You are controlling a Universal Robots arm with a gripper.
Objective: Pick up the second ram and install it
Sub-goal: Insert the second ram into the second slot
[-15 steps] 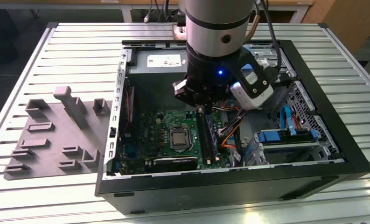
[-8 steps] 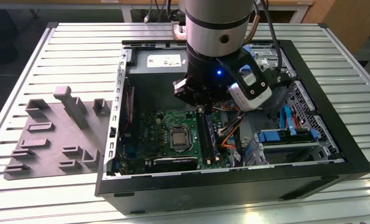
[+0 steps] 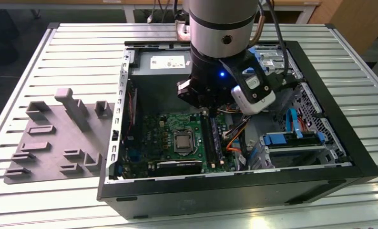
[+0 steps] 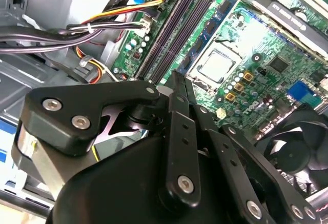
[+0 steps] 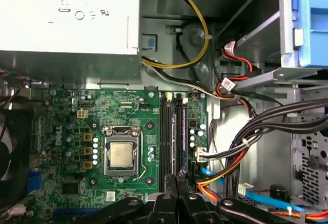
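Now the hand (image 3: 207, 113) is hanging inside the computer case (image 3: 341, 160).
Its fingers (image 4: 177, 111) are pressing narrowly together; the second ram (image 3: 213, 143) is standing upright on the motherboard (image 3: 166, 126), just beneath the tips.

Matt black fingers (image 4: 179, 111), ribbed metal table (image 3: 80, 43)

The motherboard (image 5: 72, 131) is green, and its processor (image 5: 122, 154) is silver. The power supply (image 5: 66, 24) is pale grey. Cables (image 5: 206, 32) run yellow, red, orange and black. The claw (image 5: 177, 175) is black. In the exterior view the computer case (image 3: 240, 195) is black. At nine o'clock from it, a plain grey fixture plate (image 3: 49, 143) lies on the silver, ribbed desk (image 3: 80, 43).
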